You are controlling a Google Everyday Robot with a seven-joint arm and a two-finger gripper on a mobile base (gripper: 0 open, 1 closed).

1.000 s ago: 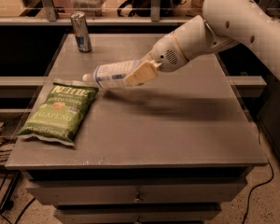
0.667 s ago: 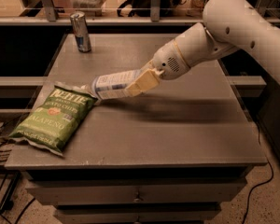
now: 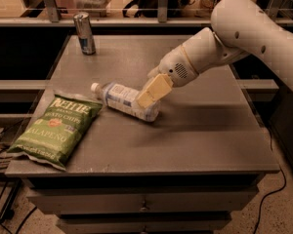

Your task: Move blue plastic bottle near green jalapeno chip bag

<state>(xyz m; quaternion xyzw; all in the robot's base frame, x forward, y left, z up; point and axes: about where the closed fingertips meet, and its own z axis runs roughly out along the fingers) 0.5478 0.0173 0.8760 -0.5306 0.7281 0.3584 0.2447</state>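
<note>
- On my far left, the green chip bag [image 3: 56, 130] lies flat at the front-left corner of the counter [image 3: 205, 130]. Its white lettering faces up and its lower edge sits close to the counter's front lip.
- Behind it, at the back-left of the counter, a slim silver-and-blue can [image 3: 84, 33] stands upright, well apart from everything else.
- Next comes the bottle [image 3: 118, 95], a clear one with a white-and-blue label. It lies on its side just beside the bag's upper right corner, slanting down toward the right.
- Its white cap [image 3: 94, 87] points left and sits just above that corner. I cannot tell whether the cap touches the bag.
- From this view the bottle looks down on the counter or only barely above it, with its shadow tight beneath it.
- The pincer [image 3: 145, 101] is open over the bottle's thick right end. I see the pale near finger [image 3: 154, 89] lying flat across the bottle, and the far one is hidden behind it.
- The white arm [image 3: 234, 33] slopes up and to the right from the pincer, over the back-right part of the counter, and leaves view at the right edge.
- Below the counter's front edge runs a drawer front [image 3: 141, 201].
</note>
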